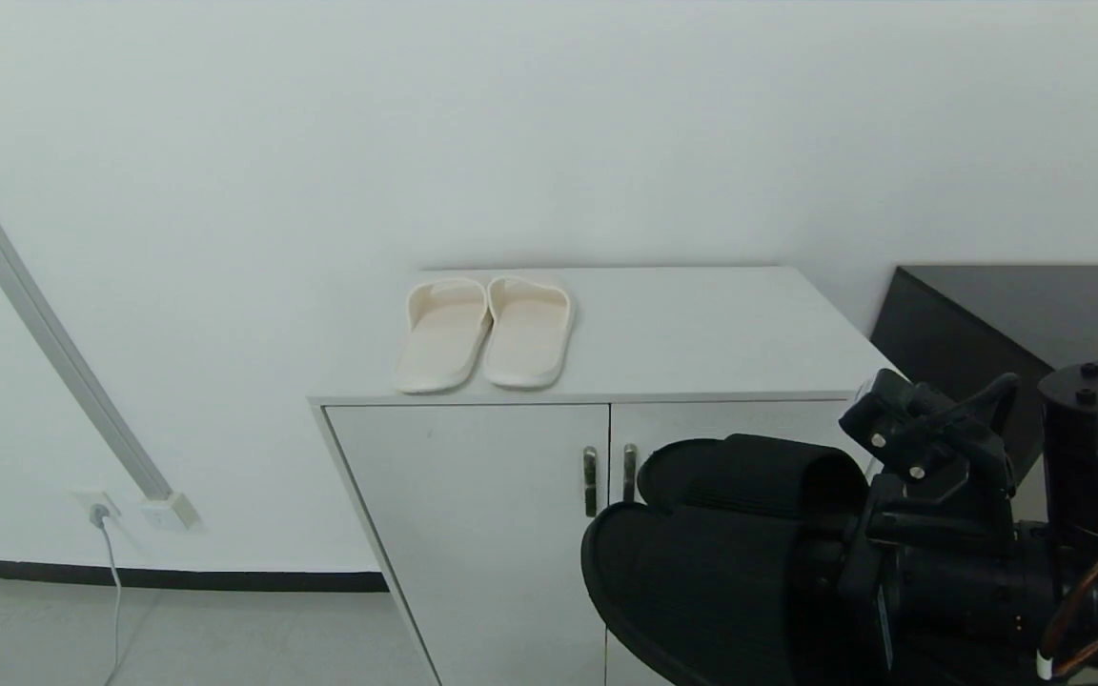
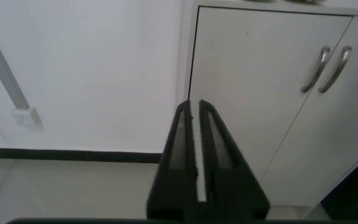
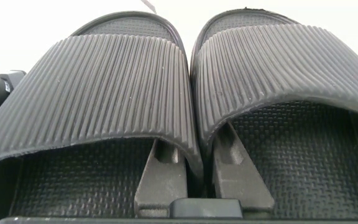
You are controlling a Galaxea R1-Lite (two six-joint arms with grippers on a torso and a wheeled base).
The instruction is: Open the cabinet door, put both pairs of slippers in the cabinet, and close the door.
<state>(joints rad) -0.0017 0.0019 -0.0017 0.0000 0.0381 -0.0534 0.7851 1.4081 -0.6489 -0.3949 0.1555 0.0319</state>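
Note:
A cream pair of slippers lies side by side on top of the white cabinet, toward its left. Both cabinet doors are closed, with two metal handles meeting at the middle seam. A black pair of slippers hangs in front of the right door. My right gripper is shut on the two black slippers, pinching their inner edges together under the ribbed straps. My left gripper is shut with nothing in it, low and off the left door, short of the handles.
A dark table stands right of the cabinet against the wall. To the left, a grey cable duct runs down the wall to a socket with a plugged cable. Bare floor lies left of the cabinet.

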